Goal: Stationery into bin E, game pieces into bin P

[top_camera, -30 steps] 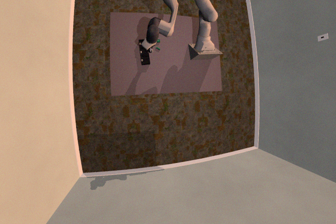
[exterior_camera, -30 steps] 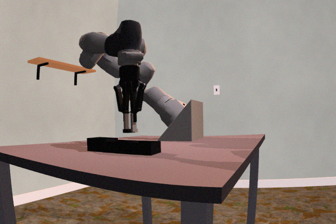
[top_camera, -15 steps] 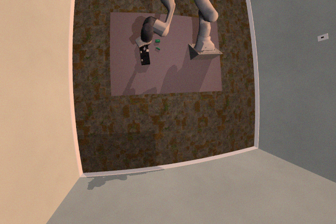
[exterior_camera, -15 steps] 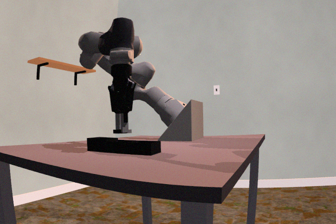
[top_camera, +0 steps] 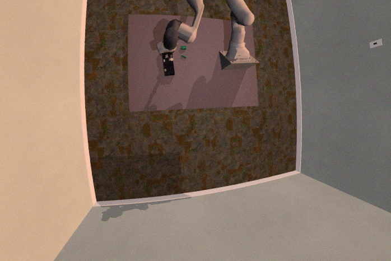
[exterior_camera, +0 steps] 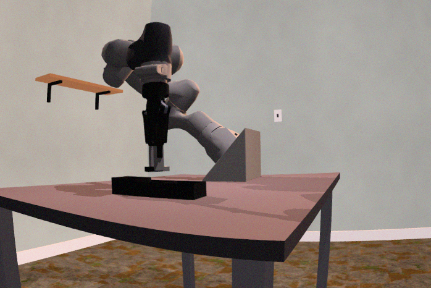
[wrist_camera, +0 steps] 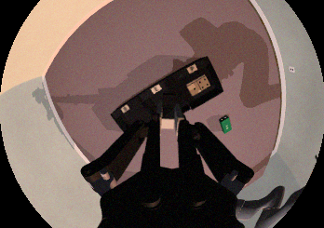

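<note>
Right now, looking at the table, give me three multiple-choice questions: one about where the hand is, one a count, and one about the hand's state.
1. Where is the dark hand?
A. Over the arm's grey wedge base
B. Above the middle of the long black bin row
C. Out past the table's edge

2. How many small green things lie on the pinkish-brown table beside the bins?
A. None
B. Five
C. Two

3. What is the state of the hand?
A. Shut on a small pale grey piece
B. Wide open and bare
C. Resting inside a bin

Answers:
1 B: the exterior view shows it hanging just over the row's middle.
2 C: the top view shows two green specks near the bins.
3 A: the pale piece sticks out below the close-set fingers, above the bin.
</note>
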You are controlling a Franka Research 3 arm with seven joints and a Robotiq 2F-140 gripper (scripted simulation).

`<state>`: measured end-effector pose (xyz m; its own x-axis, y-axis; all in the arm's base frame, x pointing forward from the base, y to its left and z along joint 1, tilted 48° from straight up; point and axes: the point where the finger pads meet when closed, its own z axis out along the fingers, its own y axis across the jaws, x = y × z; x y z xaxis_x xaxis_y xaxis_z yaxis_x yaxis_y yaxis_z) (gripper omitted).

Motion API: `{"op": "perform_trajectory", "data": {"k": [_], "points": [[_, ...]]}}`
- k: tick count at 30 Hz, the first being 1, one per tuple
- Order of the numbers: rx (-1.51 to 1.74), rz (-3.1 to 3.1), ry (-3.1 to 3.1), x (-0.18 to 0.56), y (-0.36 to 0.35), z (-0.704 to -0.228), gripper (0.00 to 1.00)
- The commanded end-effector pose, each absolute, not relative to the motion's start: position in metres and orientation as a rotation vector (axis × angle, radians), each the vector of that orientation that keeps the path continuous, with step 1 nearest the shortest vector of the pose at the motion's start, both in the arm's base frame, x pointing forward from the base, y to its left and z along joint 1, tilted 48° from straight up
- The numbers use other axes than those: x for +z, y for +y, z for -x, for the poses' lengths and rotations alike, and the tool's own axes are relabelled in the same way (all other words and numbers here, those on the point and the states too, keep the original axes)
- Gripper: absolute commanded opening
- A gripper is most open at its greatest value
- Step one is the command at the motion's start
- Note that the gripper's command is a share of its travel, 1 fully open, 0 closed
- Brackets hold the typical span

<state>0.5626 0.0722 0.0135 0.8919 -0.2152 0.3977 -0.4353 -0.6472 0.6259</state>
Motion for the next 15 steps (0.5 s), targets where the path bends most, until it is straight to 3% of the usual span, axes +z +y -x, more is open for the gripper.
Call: {"op": "perform_trajectory", "data": {"k": [1,15], "points": [[0.450,-2.260,-0.645,0.0119,0.0751,-0.5627,0.11],[0.544,-2.197,-0.886,0.0105,0.0765,-0.5637,0.11]]}}
